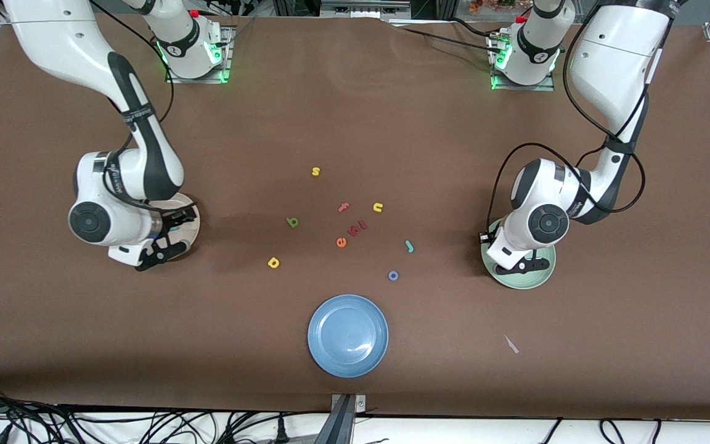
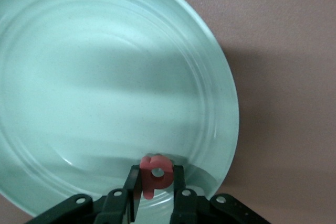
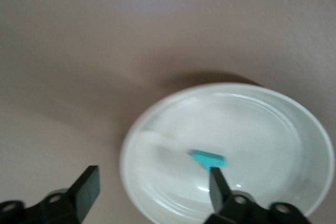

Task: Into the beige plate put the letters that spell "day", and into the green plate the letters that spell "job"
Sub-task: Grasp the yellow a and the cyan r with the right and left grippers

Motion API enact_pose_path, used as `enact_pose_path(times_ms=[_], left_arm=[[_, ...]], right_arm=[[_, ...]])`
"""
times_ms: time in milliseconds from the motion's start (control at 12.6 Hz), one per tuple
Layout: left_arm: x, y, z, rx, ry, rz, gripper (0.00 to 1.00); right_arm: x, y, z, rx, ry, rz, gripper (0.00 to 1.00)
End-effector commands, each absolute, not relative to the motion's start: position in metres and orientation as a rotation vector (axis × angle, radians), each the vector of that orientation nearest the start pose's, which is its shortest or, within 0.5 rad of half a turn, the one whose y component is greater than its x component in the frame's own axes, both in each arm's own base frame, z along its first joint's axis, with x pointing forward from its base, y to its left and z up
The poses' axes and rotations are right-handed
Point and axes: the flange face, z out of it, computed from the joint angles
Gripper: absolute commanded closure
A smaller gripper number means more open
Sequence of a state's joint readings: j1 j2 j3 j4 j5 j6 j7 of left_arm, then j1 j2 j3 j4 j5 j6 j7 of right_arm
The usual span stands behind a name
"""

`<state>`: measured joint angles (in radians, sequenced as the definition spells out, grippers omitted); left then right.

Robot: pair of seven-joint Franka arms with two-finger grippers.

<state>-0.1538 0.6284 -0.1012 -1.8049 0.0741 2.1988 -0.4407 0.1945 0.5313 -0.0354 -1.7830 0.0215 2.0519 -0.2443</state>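
My left gripper (image 2: 156,178) is shut on the salmon-red "b" (image 2: 156,174) and hangs just over the green plate (image 2: 105,77), low near its rim. In the front view that gripper (image 1: 520,266) is over the green plate (image 1: 543,279) at the left arm's end. My right gripper (image 3: 152,181) is open over the beige plate (image 3: 273,124), and the teal "y" (image 3: 208,157) lies in that plate beside one fingertip. In the front view the right gripper (image 1: 173,235) covers much of the beige plate (image 1: 190,229). On the table lie the yellow "d" (image 1: 273,263), olive-green "a" (image 1: 293,222), teal "j" (image 1: 409,246) and blue "o" (image 1: 393,275).
A blue plate (image 1: 347,335) sits nearest the front camera at mid-table. Other loose letters lie in the middle: a yellow "s" (image 1: 315,171), a pink "f" (image 1: 344,207), a yellow "u" (image 1: 378,208), a red piece (image 1: 360,226) and an orange "e" (image 1: 341,242). A pale scrap (image 1: 511,344) lies nearer the camera than the green plate.
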Motion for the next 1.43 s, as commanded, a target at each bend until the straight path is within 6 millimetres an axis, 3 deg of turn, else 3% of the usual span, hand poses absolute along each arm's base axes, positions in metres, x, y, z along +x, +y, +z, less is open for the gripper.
enact_pose_path(times_ms=[0,79,158,238,475,634,872,951,1189,1347], left_arm=[[0.609,-0.150,0.177,-3.045,-0.182,0.320,0.99],[0.609,-0.151,0.177,-3.050,-0.188,0.323,0.77],[0.609,-0.151,0.177,-3.051,-0.189,0.324,0.33],[0.610,-0.150,0.179,-3.050,-0.190,0.324,0.00],[0.614,-0.148,0.207,-3.042,-0.201,0.324,0.00],[0.616,-0.152,0.230,-3.044,-0.210,0.298,0.00],[0.631,-0.166,0.277,-3.046,-0.196,0.282,0.00],[0.631,-0.184,0.288,-3.066,-0.173,0.272,0.00],[0.632,-0.226,0.292,-3.093,-0.351,0.259,0.00],[0.633,-0.243,0.285,-3.094,-0.379,0.263,0.00]], right_arm=[[0.621,0.155,0.262,-3.063,-0.442,0.330,0.00],[0.626,0.171,0.268,-3.076,-0.359,0.276,0.00],[0.627,0.189,0.267,-3.089,-0.253,0.243,0.00],[0.629,0.204,0.269,-3.103,-0.107,0.205,0.00],[0.637,0.234,0.257,-3.056,0.170,0.198,0.00],[0.654,0.263,0.255,-2.993,0.308,0.186,0.00],[0.663,0.299,0.236,-2.994,0.317,0.160,0.00],[0.671,0.306,0.234,-2.983,0.305,0.126,0.00],[0.671,0.306,0.217,-3.025,0.261,0.115,0.00],[0.668,0.302,0.200,-3.090,0.200,0.113,0.00]])
